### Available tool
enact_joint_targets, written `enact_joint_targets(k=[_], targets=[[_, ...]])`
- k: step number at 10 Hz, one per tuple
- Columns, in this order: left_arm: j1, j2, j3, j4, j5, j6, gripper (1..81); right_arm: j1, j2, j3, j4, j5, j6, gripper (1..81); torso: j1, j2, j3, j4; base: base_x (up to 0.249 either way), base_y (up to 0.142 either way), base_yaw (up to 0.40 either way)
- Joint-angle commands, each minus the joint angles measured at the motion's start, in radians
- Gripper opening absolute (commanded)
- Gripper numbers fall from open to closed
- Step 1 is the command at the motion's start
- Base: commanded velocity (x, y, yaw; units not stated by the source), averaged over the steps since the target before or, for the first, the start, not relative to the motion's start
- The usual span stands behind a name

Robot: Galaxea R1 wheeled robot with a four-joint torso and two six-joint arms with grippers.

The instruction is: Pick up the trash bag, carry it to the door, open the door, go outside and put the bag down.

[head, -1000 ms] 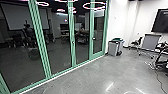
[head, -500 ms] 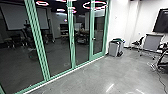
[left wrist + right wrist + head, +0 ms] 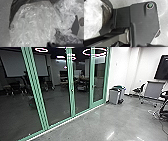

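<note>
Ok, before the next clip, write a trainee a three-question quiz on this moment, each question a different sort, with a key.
1. True or false: in the left wrist view, part of the trash bag looks see-through and shiny.
2. What colour are the frames of the glass wall? a) red b) green c) yellow
3. Fill in: in the head view, a grey ____ stands on the floor near the wall's far end.

Key: 1 true; 2 b; 3 bin.

Walled from ten to twelve o'clock in green-framed glass [image 3: 57, 100], with ring-shaped lights [image 3: 94, 52] showing. Floored in glossy grey [image 3: 97, 122]. Finished at one in white wall [image 3: 120, 69] and grey bin [image 3: 113, 97]; furnished at two with dark chair [image 3: 138, 90], black screen [image 3: 162, 68].
</note>
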Motion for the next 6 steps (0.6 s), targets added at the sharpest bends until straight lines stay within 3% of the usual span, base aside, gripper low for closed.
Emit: enact_joint_targets(k=[1,6], targets=[[-0.077,0.001,0.0,0.004,0.066,-0.001,1.0,0.053,-0.001,0.003,-0.007,-0.062,-0.004,81.1,0.0,0.0,0.0,0.0,0.16,0.0,0.0],[-0.077,0.001,0.0,0.004,0.066,-0.001,1.0,0.053,0.001,0.003,-0.006,-0.062,-0.004,81.1,0.0,0.0,0.0,0.0,0.161,-0.069,0.0]])
